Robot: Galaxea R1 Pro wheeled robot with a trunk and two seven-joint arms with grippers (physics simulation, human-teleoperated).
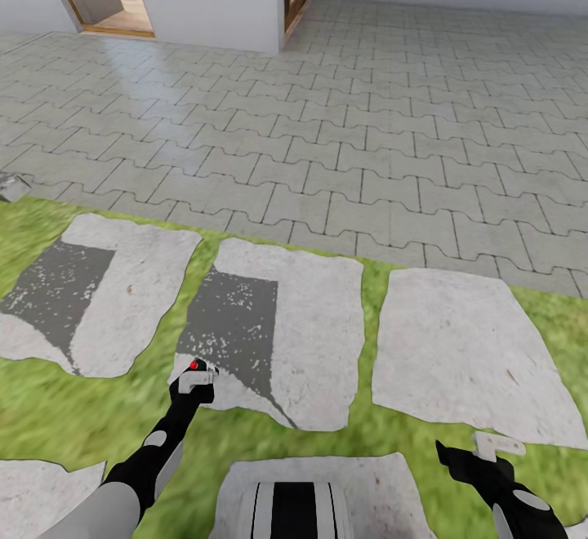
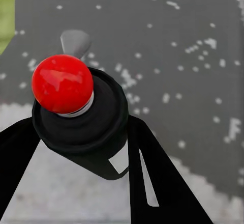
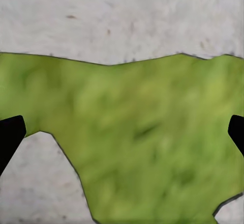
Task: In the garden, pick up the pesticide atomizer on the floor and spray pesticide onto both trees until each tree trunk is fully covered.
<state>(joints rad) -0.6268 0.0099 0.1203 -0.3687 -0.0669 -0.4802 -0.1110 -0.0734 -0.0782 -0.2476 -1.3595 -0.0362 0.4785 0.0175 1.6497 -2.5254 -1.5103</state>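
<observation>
Left gripper (image 2: 76,147) fingers pinch the pesticide atomizer (image 2: 81,124), red tip beyond them over a grey stepping stone (image 1: 269,335); right gripper (image 3: 122,132) spread above grass (image 3: 142,132); carrying it to the trees calls for an unbroken pinch.

pale stepping slabs (image 1: 457,351) lie on grass (image 1: 82,416).

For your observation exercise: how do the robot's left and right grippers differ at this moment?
The left gripper is shut on the pesticide atomizer with its red tip; the right gripper is open and holds nothing. The left hangs over a grey stepping stone, the right over grass. Both have black jaws.
</observation>
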